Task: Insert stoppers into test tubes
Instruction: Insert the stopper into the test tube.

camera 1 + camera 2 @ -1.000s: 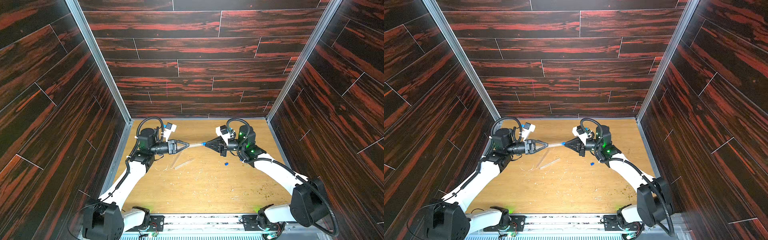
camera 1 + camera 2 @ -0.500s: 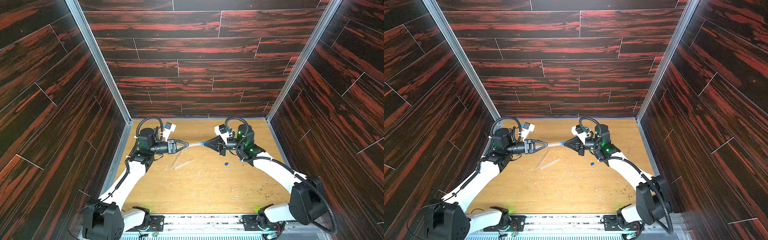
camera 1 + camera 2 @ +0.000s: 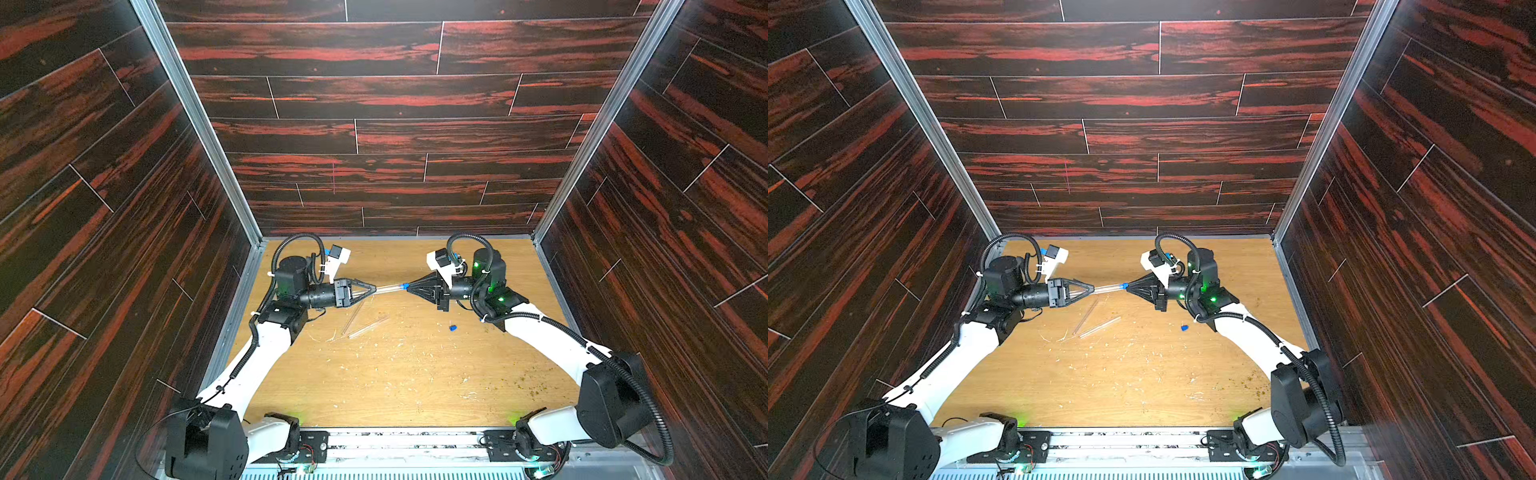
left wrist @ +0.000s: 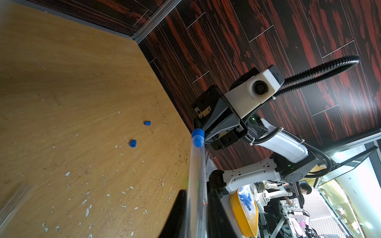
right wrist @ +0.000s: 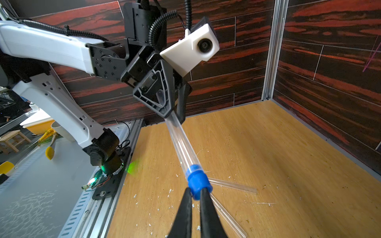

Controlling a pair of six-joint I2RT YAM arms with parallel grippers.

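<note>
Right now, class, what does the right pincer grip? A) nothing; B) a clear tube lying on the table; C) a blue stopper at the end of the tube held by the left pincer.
C: the right pincer is shut on the blue stopper, which sits at the end of the tube in the left pincer.

Each arm is built of white shell links (image 3: 270,345) joined by black motor housings (image 3: 606,395). Ribbed black conduit (image 4: 321,68) runs along both, fastened with white zip ties (image 4: 273,99). The left tool (image 5: 174,116) is a black triangular frame with small screws (image 5: 105,72) at its mount; the right tool (image 5: 194,193) has slim black fingers (image 5: 185,214). A white boxy camera (image 4: 260,87) tops each wrist, and green lights (image 3: 476,264) glow at joints.
</note>
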